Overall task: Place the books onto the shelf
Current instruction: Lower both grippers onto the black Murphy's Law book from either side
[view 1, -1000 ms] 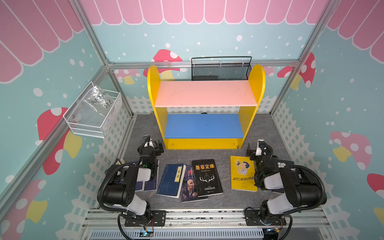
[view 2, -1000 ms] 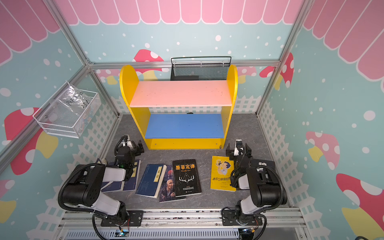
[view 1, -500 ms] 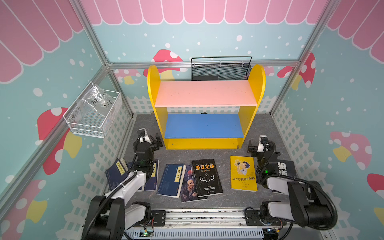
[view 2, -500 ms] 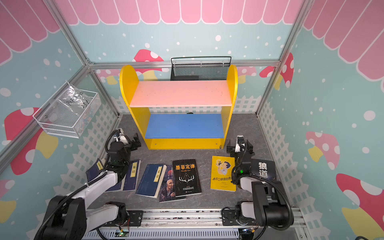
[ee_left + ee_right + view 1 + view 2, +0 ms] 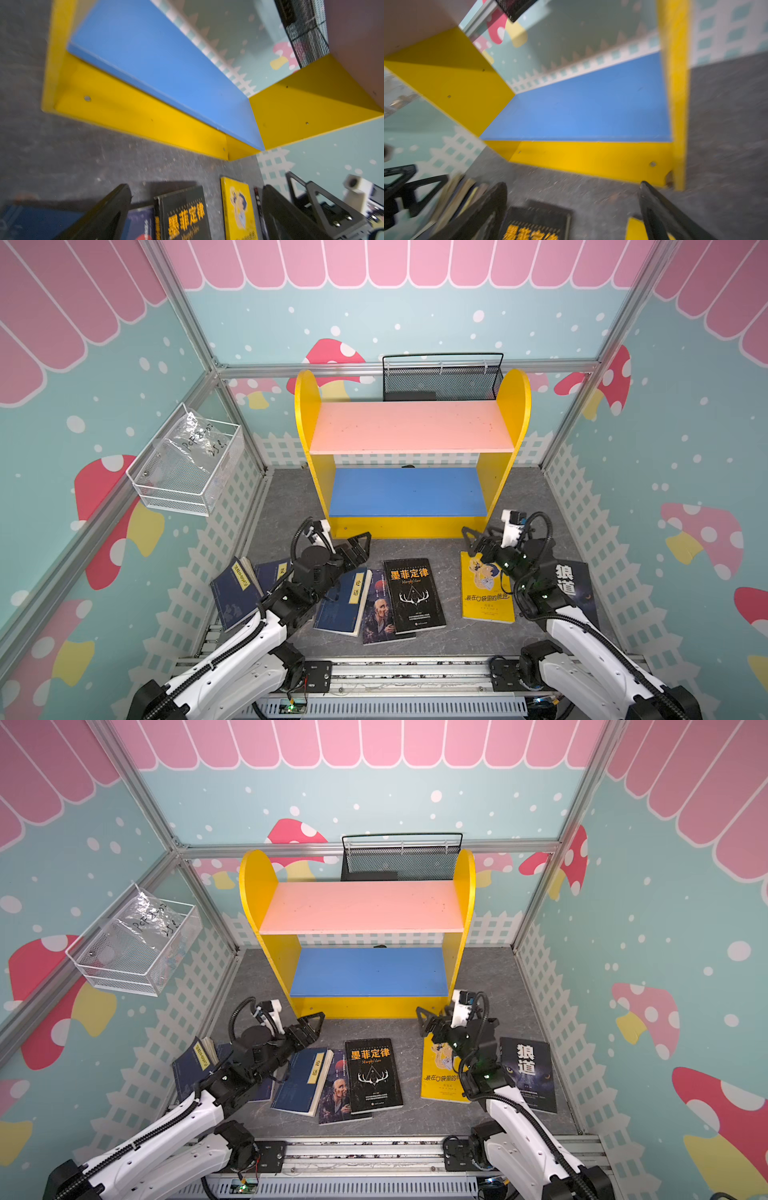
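Note:
The shelf (image 5: 307, 439) stands at the back with yellow sides, a bare pink upper board (image 5: 411, 427) and a bare blue lower board (image 5: 407, 491). Books lie flat on the grey floor before it: navy ones (image 5: 232, 593) at left, another navy one (image 5: 343, 605), a portrait cover (image 5: 380, 614), a black book (image 5: 413, 595), a yellow cartoon book (image 5: 484, 593) and a black book (image 5: 575, 589) at right. My left gripper (image 5: 360, 542) hovers open above the navy books' far end. My right gripper (image 5: 471, 543) hovers open over the yellow book's far corner. Both wrist views show wide jaws holding nothing.
A black wire mesh basket (image 5: 442, 379) sits behind the shelf top. A white wire basket (image 5: 187, 472) with a plastic bag hangs on the left wall. White picket fencing lines the floor edges. An aluminium rail (image 5: 407, 676) runs along the front.
Both arms have unfolded and stretched out. The left gripper swung rightward and the right gripper leftward, toward the middle before the shelf. The black book at right is now uncovered.

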Motion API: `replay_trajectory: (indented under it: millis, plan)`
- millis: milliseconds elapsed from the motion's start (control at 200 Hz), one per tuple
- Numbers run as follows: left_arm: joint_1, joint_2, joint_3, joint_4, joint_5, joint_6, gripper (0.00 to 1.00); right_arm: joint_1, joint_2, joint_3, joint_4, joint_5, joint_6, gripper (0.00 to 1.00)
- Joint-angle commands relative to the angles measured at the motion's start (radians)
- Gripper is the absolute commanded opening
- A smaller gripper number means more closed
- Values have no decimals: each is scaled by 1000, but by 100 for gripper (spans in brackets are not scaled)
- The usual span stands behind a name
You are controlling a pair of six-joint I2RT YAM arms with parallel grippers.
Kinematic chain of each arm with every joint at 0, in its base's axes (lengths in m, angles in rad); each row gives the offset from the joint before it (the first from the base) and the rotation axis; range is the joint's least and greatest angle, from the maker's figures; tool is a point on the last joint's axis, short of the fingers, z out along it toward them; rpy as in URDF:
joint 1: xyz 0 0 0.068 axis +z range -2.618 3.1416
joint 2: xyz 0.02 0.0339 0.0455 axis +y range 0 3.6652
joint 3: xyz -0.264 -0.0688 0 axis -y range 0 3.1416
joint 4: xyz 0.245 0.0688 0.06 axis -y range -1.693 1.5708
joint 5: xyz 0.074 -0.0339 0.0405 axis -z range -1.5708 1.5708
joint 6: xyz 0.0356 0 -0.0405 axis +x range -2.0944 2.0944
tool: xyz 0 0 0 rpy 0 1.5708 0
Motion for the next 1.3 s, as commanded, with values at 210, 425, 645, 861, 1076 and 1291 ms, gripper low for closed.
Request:
replay_trajectory:
  millis: [210,425,645,861,1076,1291]
  plan:
    - [-281,92,44,37,-131,-84,99,273,-49,5,22,23,189,100]
    - [-271,70,-21,236,-47,-63,100,270,-45,-23,77,-18,205,100]
    - [-264,94,132,-230,-124,-54,100,272,48,90,-96,91,130,100]
    - [-264,181,110,-300,40,-102,100,272,93,109,-360,235,79,99]
    - [-264,306,57,-183,157,-165,99,278,91,-30,-287,146,101,99]
    - [-265,455,22,10,272,-200,97,280,71,-90,-239,13,27,99]
